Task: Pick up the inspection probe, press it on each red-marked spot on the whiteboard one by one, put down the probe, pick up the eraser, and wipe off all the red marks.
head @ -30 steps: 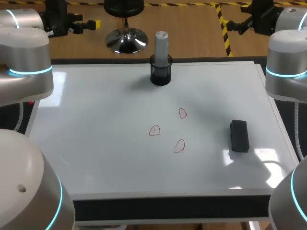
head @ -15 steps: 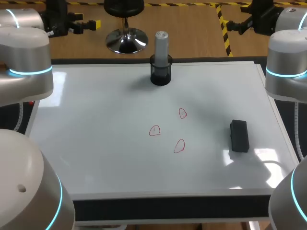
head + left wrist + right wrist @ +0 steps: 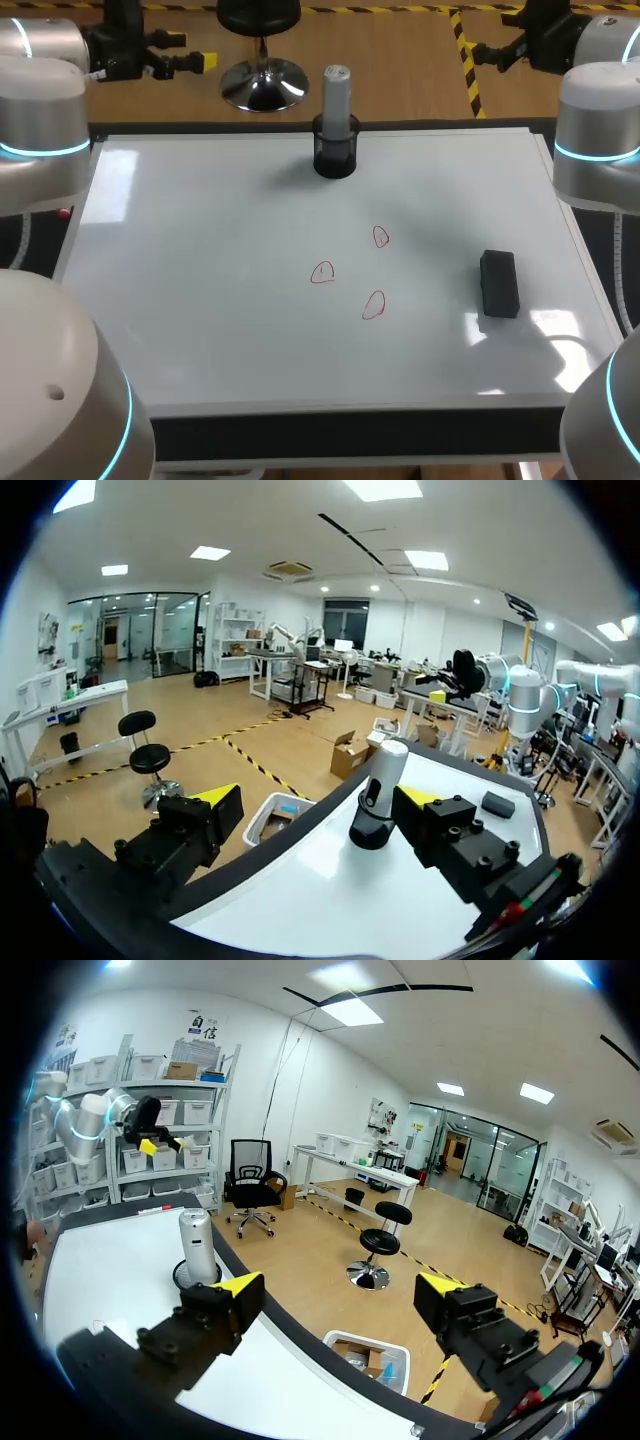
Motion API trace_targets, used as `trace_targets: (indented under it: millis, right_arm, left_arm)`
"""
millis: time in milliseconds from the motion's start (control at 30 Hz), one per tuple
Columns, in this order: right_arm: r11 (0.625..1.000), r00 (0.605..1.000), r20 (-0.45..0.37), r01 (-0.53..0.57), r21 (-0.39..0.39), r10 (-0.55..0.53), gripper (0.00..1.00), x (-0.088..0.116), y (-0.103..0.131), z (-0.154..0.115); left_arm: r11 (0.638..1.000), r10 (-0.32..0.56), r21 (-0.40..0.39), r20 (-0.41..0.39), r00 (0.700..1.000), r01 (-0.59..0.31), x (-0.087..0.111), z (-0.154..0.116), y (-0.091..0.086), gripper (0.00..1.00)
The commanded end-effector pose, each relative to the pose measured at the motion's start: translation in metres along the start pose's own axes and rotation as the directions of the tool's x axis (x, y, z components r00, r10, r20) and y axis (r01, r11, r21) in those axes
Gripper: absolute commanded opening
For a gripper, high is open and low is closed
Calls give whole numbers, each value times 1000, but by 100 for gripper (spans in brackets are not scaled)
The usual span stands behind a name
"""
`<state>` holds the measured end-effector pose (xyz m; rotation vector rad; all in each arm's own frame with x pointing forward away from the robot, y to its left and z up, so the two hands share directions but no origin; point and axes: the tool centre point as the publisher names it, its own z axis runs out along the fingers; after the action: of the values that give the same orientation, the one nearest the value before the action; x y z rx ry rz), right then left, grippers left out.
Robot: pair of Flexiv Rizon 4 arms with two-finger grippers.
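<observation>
The grey inspection probe point(image 3: 336, 95) stands upright in a black holder point(image 3: 335, 157) at the far middle of the whiteboard point(image 3: 200, 250). Three red marks point(image 3: 322, 272) point(image 3: 380, 236) point(image 3: 373, 304) sit near the centre. The black eraser point(image 3: 498, 283) lies at the right. My left gripper point(image 3: 188, 51) hangs open beyond the far left edge; in its wrist view the left gripper point(image 3: 320, 800) has the probe point(image 3: 378, 792) ahead of it, between the finger lines, untouched. My right gripper point(image 3: 340, 1285) is open and empty off the far right corner, with the probe point(image 3: 197, 1245) to its side.
The whiteboard covers nearly the whole table, with a dark front edge point(image 3: 350, 432). Both arms' large joints point(image 3: 35, 120) point(image 3: 600, 130) flank the board at left and right. The eraser point(image 3: 497, 803) shows to the right of the probe in the left wrist view.
My left arm has shifted: its elbow joint moved outward to the left and its gripper swung slightly toward the probe. The right arm, probe and eraser have not moved.
</observation>
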<state>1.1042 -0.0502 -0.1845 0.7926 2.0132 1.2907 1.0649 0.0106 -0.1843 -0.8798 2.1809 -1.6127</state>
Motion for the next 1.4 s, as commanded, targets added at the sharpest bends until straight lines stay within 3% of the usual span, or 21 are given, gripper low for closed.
trace_targets:
  millis: [33,300,433,667,833,1100,1267,1400]
  right_arm:
    - [1000,1000,0,0,0,0,100,0,0,0]
    - [1000,1000,0,0,0,0,100,0,0,0]
    - [1000,1000,0,0,0,0,100,0,0,0]
    - [1000,1000,0,0,0,0,100,0,0,0]
    - [1000,1000,0,0,0,0,100,0,0,0]
    - [1000,1000,0,0,0,0,100,0,0,0]
    - [1000,1000,0,0,0,0,100,0,0,0]
    - [1000,1000,0,0,0,0,100,0,0,0]
  left_arm:
    - [1000,14,-15,-49,999,-14,-2,-1,3,100]
    - [997,79,2,-172,982,-79,12,-1,6,100]
    - [997,71,-2,-210,975,-73,15,0,7,100]
    - [987,154,16,-329,932,-158,25,7,10,100]
    - [990,143,40,-364,921,-138,26,14,7,100]
    - [977,210,75,-468,858,-198,31,24,7,100]
    - [967,255,127,-548,797,-221,34,29,5,100]
    - [963,269,139,-553,789,-231,34,33,3,100]
